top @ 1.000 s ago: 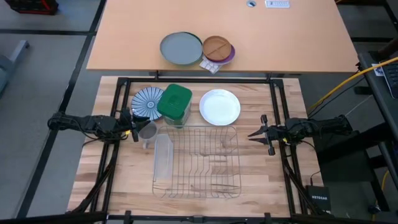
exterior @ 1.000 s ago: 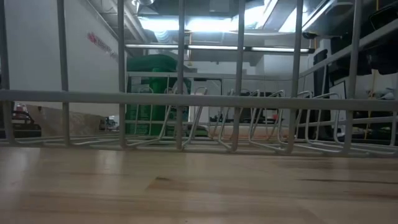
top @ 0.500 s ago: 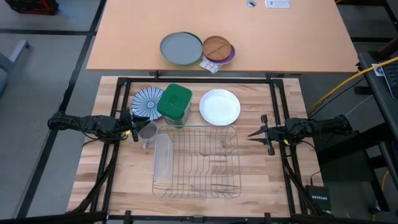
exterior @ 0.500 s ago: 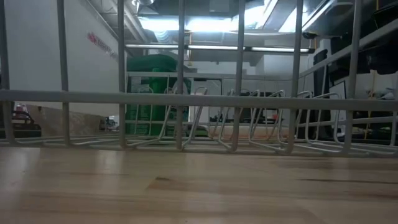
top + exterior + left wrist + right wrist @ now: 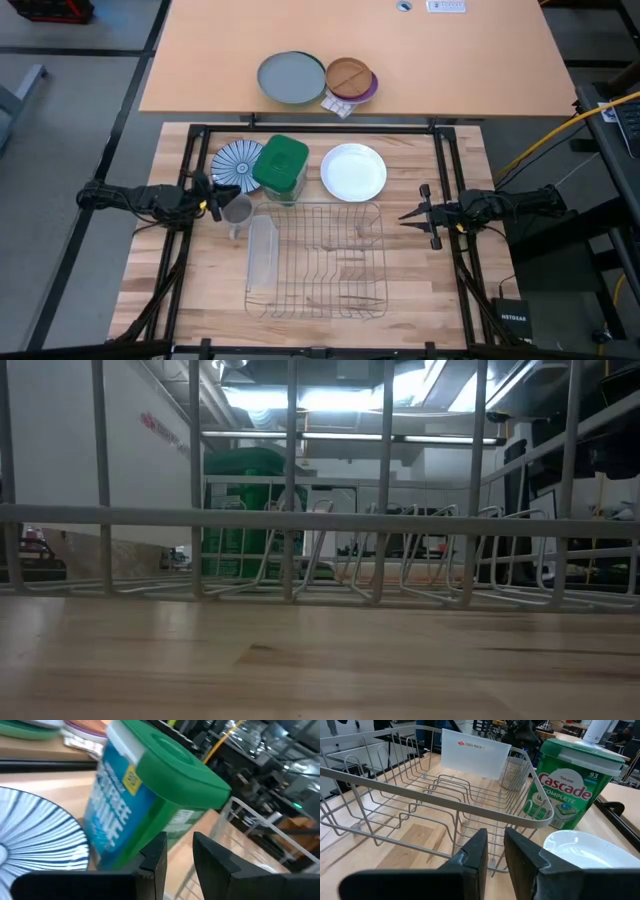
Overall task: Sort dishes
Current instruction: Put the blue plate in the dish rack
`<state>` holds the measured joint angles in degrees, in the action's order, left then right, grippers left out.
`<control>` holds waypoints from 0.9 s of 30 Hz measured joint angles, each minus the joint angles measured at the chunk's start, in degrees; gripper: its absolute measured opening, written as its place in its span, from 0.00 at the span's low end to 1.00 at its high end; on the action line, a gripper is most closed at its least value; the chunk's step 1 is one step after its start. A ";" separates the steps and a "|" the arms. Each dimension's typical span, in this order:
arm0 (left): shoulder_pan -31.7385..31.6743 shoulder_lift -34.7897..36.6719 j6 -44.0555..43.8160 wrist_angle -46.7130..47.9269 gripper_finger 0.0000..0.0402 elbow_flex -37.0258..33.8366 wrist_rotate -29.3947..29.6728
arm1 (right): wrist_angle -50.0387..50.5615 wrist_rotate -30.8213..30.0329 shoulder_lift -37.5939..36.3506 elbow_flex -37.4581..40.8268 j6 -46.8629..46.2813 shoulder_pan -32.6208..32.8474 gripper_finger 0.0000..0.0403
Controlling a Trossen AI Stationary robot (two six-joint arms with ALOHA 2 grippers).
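Observation:
A blue-and-white striped plate (image 5: 237, 163) (image 5: 40, 835) lies flat on the wooden table at the far left. A plain white plate (image 5: 353, 172) (image 5: 585, 852) lies flat at the far right. A green detergent tub (image 5: 281, 166) stands between them. My left gripper (image 5: 214, 200) (image 5: 180, 857) hovers at the table's left edge, pointing level at the tub, fingers nearly together with nothing between them. My right gripper (image 5: 405, 214) (image 5: 495, 852) hovers at the right edge beside the wire dish rack (image 5: 318, 258), likewise shut on nothing.
The dish rack (image 5: 420, 795) fills the table's middle and near part, with a clear side tray (image 5: 262, 252) on its left. A small grey mug (image 5: 237, 211) stands by my left gripper. On the far table lie a grey plate (image 5: 291, 78) and a brown wooden plate (image 5: 349, 76).
My left gripper has rolled a little about the line it points along, staying in place. Plates, tub and rack have kept still.

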<state>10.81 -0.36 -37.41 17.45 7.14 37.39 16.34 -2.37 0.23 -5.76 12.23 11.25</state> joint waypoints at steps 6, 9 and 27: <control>-0.26 0.00 2.80 0.58 0.21 0.10 0.24 | -1.03 0.29 0.00 0.07 -1.91 0.00 0.17; -0.31 -0.01 14.50 0.47 0.21 1.65 0.31 | -3.99 0.29 0.02 0.36 -1.92 0.00 0.17; -6.66 -1.54 10.32 26.09 0.21 20.69 8.44 | -13.38 -13.35 0.00 0.20 -10.87 0.00 0.17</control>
<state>4.15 -1.90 -27.09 43.54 27.83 45.83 2.96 -15.72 0.23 -5.56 1.37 11.25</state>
